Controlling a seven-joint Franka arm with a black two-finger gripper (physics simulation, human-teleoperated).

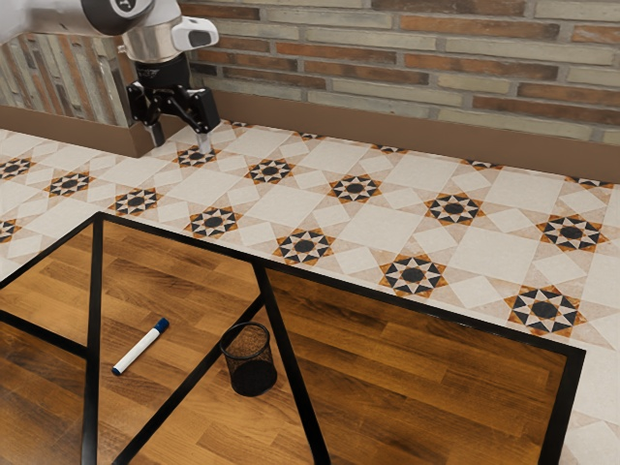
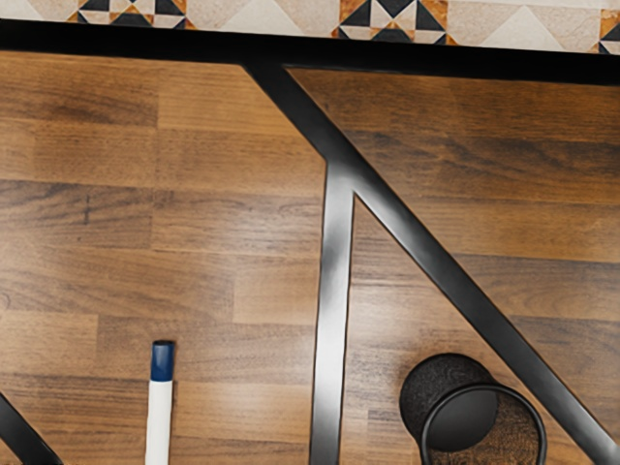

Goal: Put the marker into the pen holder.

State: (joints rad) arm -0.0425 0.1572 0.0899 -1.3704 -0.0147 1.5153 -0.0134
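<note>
Pen holder (image 1: 250, 360), a blk mesh cup, stood upright on the tbl (image 1: 426, 358), mouth up, its base on wood btwn two blk strips that spread apart in a V. Marker (image 1: 140, 351) lay outside it, flat on the wood, w/ a strip (image 1: 184, 386) running btwn the two; they were apart, near each other, on the same tbl. White barrel, blue cap (image 1: 163, 325); in the ext. view the cap end pointed up & to that view's right, toward the tbl's far edge, & the other end had a small dark tip.

Gripper (image 1: 181, 143) was released: its fingers (image 1: 204, 142) stood wide apart w/ a gap btwn, up at the ext. view's upper left, well apart from marker & holder, against floor tiles (image 1: 320, 208) & wall base.

Hard to make out: holder's lower part went near-solid dark in the ext. view, so its inside bottom was unclear there. Wrist view cut off the holder's rim & the marker's barrel at the pic's edge; cap was in full. Arm (image 1: 58, 17) ran out of the ext. view at upper left, & the tbl's near part was cut off too.
</note>
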